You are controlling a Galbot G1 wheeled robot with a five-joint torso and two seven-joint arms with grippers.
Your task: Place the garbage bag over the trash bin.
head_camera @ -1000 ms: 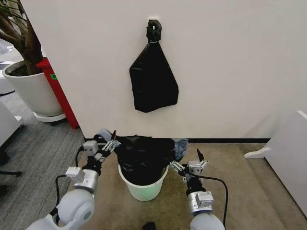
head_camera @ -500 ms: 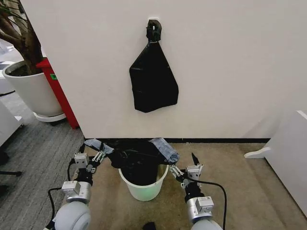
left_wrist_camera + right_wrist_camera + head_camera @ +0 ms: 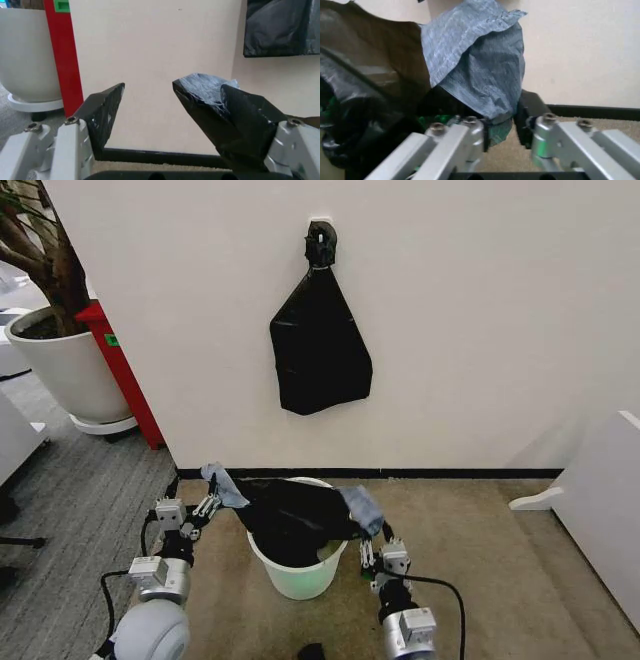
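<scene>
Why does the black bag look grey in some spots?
In the right wrist view, a piece of grey-blue, cloth-like material is fixed to the garbage bag's corner; the folds beside it stay dark. The left wrist view shows the same material on the bag's tip. In the head view, both corners look grey above the trash bin.

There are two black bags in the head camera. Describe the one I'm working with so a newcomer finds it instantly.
Start at the cream wall and drop to the carpet at its foot, where the trash bin stands. The garbage bag is the loose black sheet stretched across that bin's mouth, between the left end effector and the right end effector. The other black bag hangs knotted from a wall hook.
</scene>
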